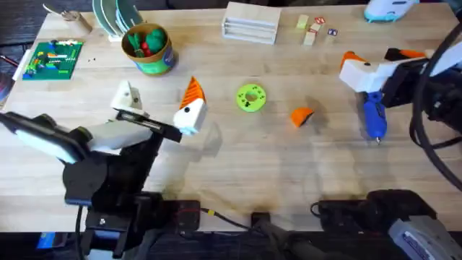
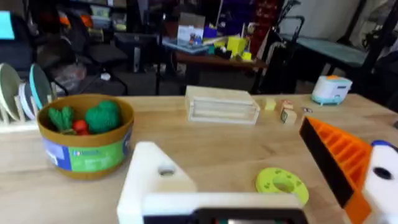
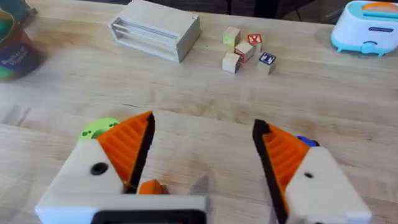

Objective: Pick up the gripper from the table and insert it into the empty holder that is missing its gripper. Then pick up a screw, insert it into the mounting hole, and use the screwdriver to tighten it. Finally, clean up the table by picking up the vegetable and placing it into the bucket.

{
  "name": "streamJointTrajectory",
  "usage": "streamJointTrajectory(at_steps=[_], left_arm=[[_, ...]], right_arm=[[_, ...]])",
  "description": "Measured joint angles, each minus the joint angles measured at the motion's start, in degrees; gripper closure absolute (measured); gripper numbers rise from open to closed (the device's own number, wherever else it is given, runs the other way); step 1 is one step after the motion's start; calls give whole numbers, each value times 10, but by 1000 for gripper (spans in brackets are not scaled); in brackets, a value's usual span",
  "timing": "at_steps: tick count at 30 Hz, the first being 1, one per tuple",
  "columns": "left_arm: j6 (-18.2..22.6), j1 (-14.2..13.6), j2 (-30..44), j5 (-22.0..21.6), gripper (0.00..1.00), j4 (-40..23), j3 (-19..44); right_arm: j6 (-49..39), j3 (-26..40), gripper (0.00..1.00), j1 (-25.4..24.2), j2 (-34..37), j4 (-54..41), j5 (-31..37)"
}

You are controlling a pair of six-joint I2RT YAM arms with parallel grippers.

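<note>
loose orange gripper [image 1: 302, 115] just sitting mid-tabletop, blue screwdriver [image 1: 374, 115] near the right edge, bucket [image 1: 148, 48] toward the far left corner, right pincer [image 3: 202, 146] spread wide, left pincer [image 1: 160, 101] spread too, empty holder [image 1: 128, 96] bare

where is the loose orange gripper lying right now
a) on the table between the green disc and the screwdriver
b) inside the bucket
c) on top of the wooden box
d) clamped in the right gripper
a: in the overhead view the loose gripper lies on the bare table, with the green disc on one side of it and the screwdriver on the other, touching neither.
</note>
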Motion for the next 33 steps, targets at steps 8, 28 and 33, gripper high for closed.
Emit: streamJointTrajectory(at_steps=[8,28,33], left_arm=[[0,0,1,0,8,-109,0],[0,0,2,0,8,-109,0],[0,0,1,0,8,-109,0]], right_arm=[[0,0,9,0,0,0,0],[0,0,10,0,0,0,0],[0,0,10,0,0,-2,0]])
